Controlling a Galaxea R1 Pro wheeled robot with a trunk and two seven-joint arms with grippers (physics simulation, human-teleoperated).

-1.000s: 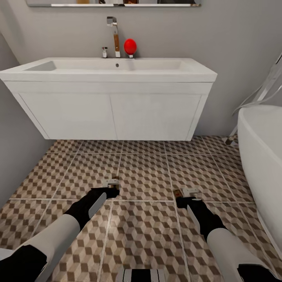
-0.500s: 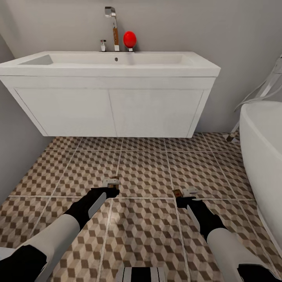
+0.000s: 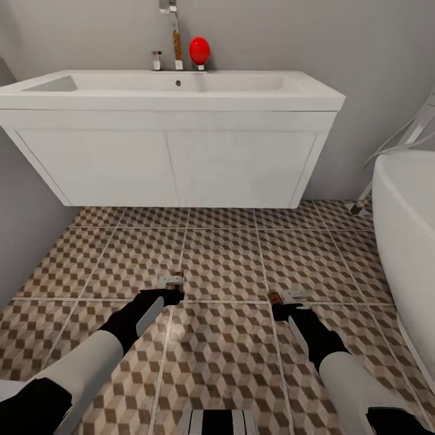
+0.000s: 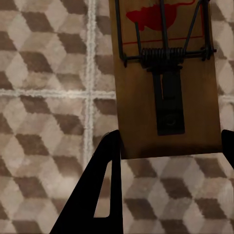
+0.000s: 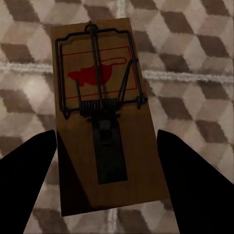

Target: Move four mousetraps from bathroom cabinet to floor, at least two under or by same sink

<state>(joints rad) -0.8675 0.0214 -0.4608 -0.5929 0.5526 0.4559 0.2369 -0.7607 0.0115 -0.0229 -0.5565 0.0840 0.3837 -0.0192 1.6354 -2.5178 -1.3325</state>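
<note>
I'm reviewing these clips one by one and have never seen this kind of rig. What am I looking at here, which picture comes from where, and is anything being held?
These are simulator renders of a two-armed wheeled robot in a bathroom. The big picture comes from its head camera, looking down over both arms at the patterned floor tiles. Ahead hangs the white sink, with a bathtub to the right. The left gripper and right gripper reach out low over the floor. The two smaller pictures come from cameras near each gripper, looking along its dark fingers. Each shows a wooden mousetrap with a wire spring and a red mouse print: one between the left fingers, another between the right. The fingers flank the traps, but a firm grip cannot be confirmed from these pictures.
</note>
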